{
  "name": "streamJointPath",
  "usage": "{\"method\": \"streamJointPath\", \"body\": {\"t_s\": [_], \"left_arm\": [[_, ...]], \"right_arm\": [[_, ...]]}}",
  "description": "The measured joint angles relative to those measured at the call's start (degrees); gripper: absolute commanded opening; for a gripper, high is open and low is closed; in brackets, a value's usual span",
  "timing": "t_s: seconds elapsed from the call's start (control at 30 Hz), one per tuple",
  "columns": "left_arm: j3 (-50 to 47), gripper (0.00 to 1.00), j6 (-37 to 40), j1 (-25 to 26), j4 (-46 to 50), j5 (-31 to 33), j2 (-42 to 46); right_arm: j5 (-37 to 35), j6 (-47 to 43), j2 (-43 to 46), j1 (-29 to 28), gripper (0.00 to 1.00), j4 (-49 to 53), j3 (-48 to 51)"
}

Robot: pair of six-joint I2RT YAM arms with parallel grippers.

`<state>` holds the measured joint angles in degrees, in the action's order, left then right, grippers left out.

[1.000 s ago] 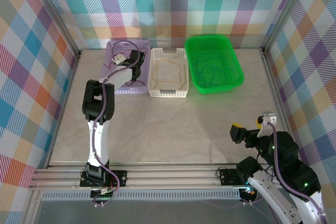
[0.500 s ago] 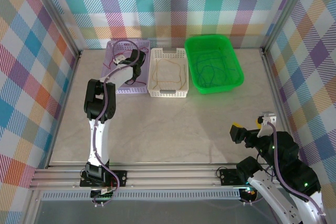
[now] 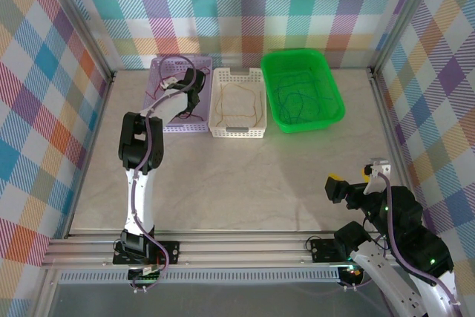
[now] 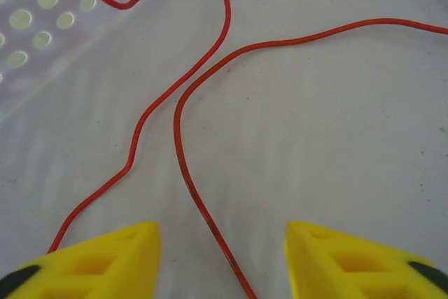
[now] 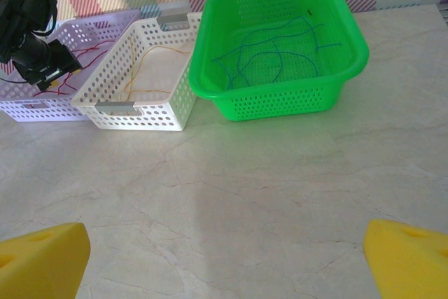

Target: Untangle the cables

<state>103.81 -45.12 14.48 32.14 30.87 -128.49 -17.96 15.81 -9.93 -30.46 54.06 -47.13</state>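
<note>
Purple basket (image 3: 157,72) at left holding the red cable (image 4: 176,131), left gripper (image 4: 220,241) low inside it – jaws partly parted, cable lying loose between them, white basket (image 5: 133,113) with the yellow cable (image 5: 132,64), green basket (image 5: 280,106) with the blue cable (image 5: 276,61), right gripper (image 5: 227,243) spread wide over the bench (image 5: 280,173).

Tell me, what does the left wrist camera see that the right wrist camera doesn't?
Left wrist camera, not the right: a close look at the red wire, its bends lying loose on the floor of the purple basket, between the yellow fingers of the open left gripper.

Right wrist camera, not the left: the green basket with a blue wire, the white basket with a yellow wire, the table, and the open right gripper.

Both: the red wire in the purple basket, and yellow fingers.
</note>
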Motion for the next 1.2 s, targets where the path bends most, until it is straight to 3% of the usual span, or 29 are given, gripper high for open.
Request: {"method": "streamJointPath", "body": {"t_s": [0.33,0.43,0.73,1.2], "left_arm": [[2.78,0.94,1.29,0.00,2.08,-0.44,4.00],[3.19,1.00,1.66,0.00,2.40,-0.68,6.49],[2.27,1.00,3.52,0.00,5.29,-5.95,15.04],[-24.39,1.00,16.39,0.00,5.70,-15.47,53.88]], "right_arm": [[0.00,0.00,0.39,0.00,1.00,0.00,0.02],[0.00,0.00,0.39,0.00,1.00,0.00,0.02],[0.02,0.00,0.39,0.00,1.00,0.00,0.02],[3.48,0.02,-3.26,0.00,1.00,-1.46,0.15]]}}
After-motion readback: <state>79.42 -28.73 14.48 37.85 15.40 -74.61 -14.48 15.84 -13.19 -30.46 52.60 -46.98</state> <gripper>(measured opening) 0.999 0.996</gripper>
